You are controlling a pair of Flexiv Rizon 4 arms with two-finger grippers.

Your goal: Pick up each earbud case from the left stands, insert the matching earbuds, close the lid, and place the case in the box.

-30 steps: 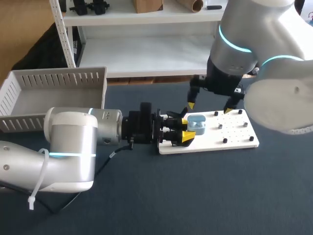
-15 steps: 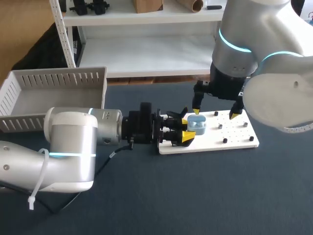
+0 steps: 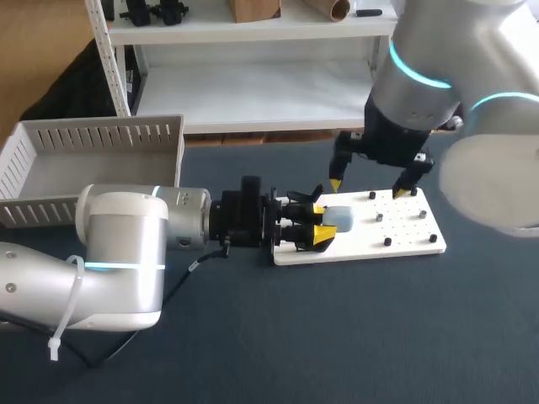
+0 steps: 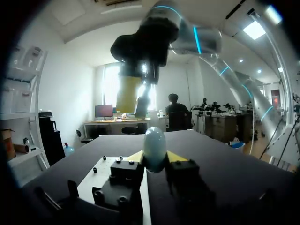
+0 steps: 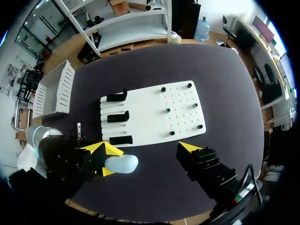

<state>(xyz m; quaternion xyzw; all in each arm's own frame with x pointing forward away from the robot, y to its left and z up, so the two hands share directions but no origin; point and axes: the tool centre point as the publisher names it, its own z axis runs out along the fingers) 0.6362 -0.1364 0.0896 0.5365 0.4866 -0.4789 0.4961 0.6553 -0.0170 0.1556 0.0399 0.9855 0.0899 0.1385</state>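
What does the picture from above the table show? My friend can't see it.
The left pincer holds a pale blue earbud case by a white peg board on a dark table. The right pincer hangs open above the board, and a white slatted box sits at the back left.

Head view looks down on the desk (image 3: 337, 337) from behind. Left wrist view skims low past the left hand (image 4: 154, 157); right wrist view, high above it, shares the board (image 5: 145, 108).

Left end effector (image 3: 323, 220) clamped, right (image 3: 367, 189) spread
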